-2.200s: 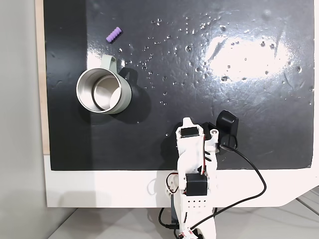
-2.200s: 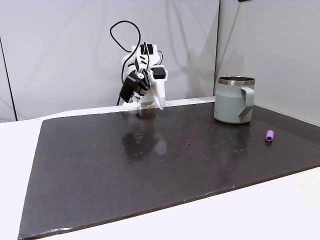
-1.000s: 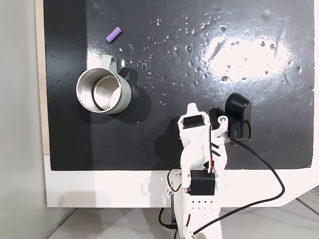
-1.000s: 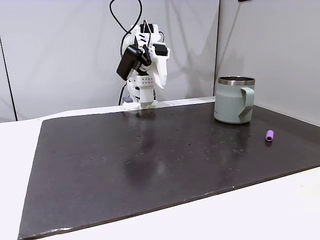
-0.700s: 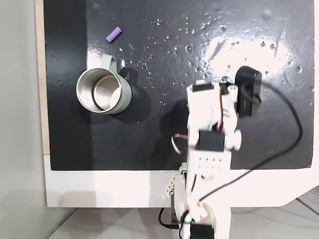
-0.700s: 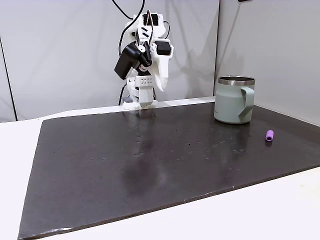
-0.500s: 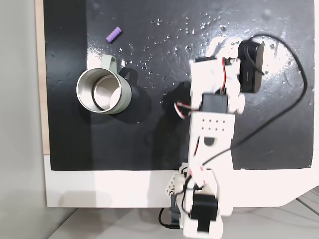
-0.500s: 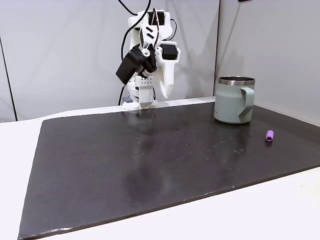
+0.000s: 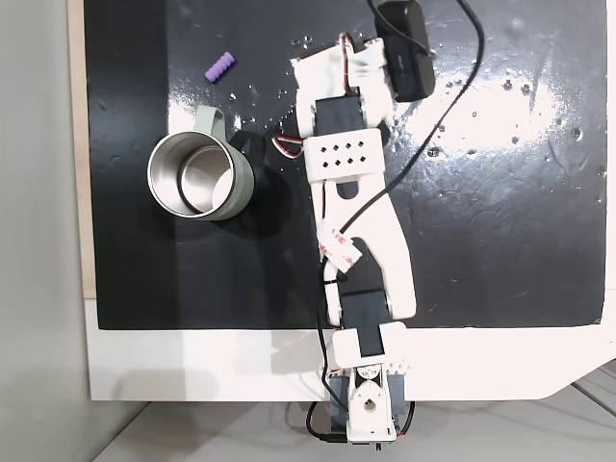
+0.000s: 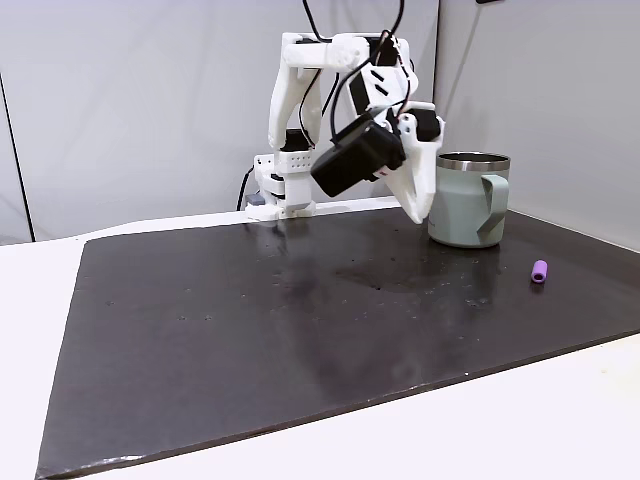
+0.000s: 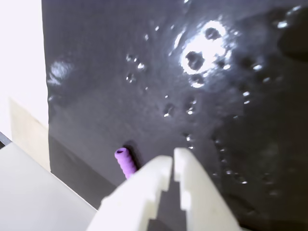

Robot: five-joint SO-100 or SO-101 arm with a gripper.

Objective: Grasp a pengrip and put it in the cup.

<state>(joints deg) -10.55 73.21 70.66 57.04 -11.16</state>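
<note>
Arm has swung out from its folded pose near the base and now stretches across the mat. Claw looks clenched, fingers nearly touching, nothing between them.

Pengrip lies on the mat, apart from the claw: in the wrist view it sits just left of the fingertips, lower on the mat. Cup stands upright, apart from the claw, handle pointing toward the pengrip.

Handling, my read: pengrip is light, soft, ribbed rubber, so it should grip well and won't break, but being round it may roll if nudged. Best hold is across the middle of its length, one finger on each side. Claw has to open first.

Views: overhead one gives the layout and the shiny cup interior, but the wrist blocks the fingertips. Side one shows the claw raised above the mat, beside the cup. Wrist one alone shows the finger gap and the pengrip's offset.
</note>
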